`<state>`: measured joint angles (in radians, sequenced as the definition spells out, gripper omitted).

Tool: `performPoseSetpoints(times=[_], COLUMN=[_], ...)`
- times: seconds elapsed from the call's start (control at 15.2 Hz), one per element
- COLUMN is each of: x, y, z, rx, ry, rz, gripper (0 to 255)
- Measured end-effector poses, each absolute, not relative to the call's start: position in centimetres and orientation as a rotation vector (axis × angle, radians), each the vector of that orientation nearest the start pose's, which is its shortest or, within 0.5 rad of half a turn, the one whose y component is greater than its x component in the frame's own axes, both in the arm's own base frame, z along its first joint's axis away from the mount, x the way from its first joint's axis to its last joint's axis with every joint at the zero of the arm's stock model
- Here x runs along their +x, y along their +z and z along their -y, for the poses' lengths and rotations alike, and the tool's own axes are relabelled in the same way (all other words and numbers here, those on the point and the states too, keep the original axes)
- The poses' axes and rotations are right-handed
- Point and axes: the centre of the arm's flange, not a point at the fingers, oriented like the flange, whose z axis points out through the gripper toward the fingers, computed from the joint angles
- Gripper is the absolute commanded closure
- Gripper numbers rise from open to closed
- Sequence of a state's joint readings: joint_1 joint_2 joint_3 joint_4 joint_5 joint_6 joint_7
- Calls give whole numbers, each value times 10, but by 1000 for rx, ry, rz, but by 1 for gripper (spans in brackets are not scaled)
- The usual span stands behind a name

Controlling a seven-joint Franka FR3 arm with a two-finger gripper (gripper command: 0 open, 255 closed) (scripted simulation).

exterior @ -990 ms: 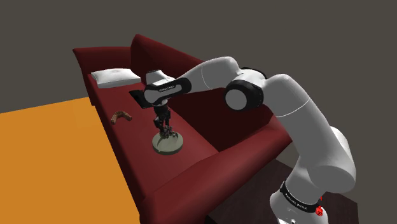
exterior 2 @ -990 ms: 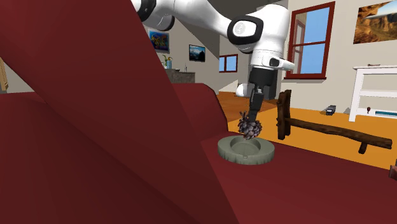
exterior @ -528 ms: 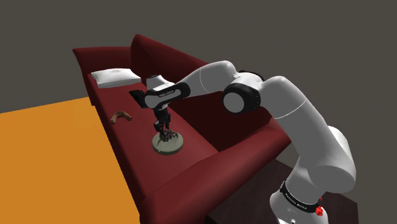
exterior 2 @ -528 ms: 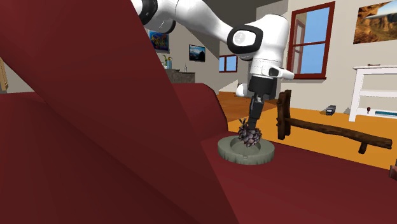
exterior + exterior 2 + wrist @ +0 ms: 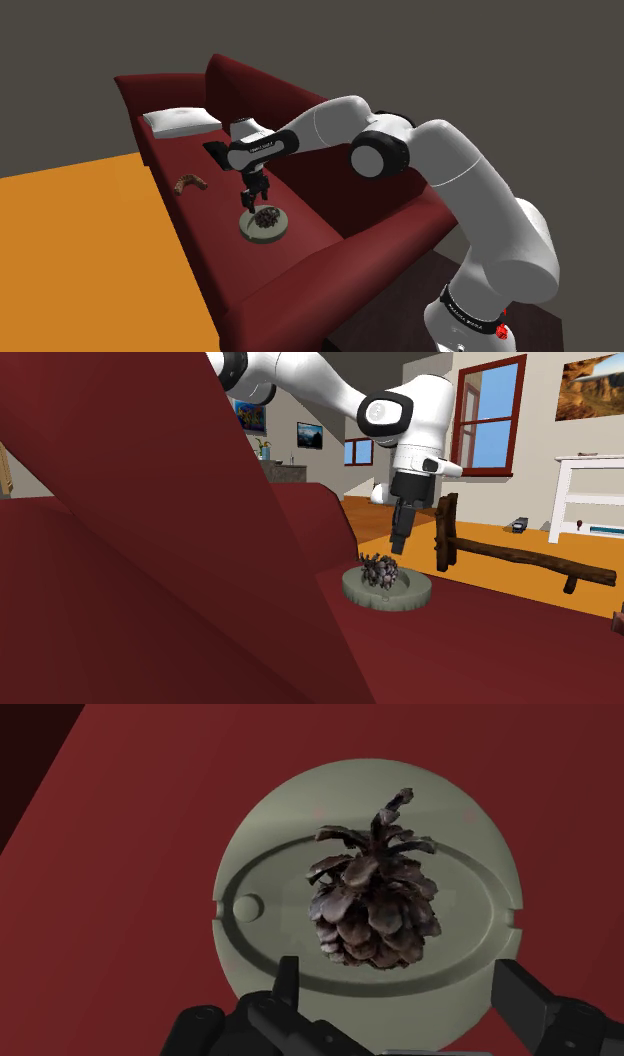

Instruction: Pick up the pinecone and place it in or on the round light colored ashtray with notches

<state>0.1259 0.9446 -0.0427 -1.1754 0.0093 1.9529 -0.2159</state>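
On the dark red sofa point(image 5: 310, 250), whose seat runs from the shoulder view's upper left down toward its lower middle, we find everything that belongs to the task. An orange floor point(image 5: 80, 260) lies along the sofa's front at that view's left. The white arm point(image 5: 480, 210) comes up from the lower right and reaches over the backrest, down toward the seat. A white cushion point(image 5: 180, 120) lies at the far end of the seat, well apart from the rest.

Near the middle of the seat the round, pale grey-green ashtray point(image 5: 247, 232) sits flat on the upholstery. In the wrist view we make out its oval hollow, a notch in the rim at either end and a small round dimple inside. The black gripper point(image 5: 252, 200) hangs just above the ashtray, pointing down. In the wrist view its fingers point(image 5: 288, 984) stand wide apart and clasp nothing.

The dark brown pinecone point(image 5: 372, 909) lies loose on its side in the ashtray's hollow, touching neither finger. In the second exterior view we see it resting in the dish just below the fingertips. A small brown curved object point(image 5: 188, 181) lies on the seat between cushion and ashtray, apart from both.
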Motion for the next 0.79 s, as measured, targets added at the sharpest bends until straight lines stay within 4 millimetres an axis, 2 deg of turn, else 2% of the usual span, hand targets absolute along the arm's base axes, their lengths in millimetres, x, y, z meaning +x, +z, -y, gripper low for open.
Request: performPoseSetpoints(times=[0.13, 0.46, 0.79], x=[741, 747, 749], y=[201, 245, 251], z=[-71, -74, -73], rx=[-3109, -3110, -3109], ry=[265, 263, 264], rz=[485, 485, 485], gripper=[0, 0, 0])
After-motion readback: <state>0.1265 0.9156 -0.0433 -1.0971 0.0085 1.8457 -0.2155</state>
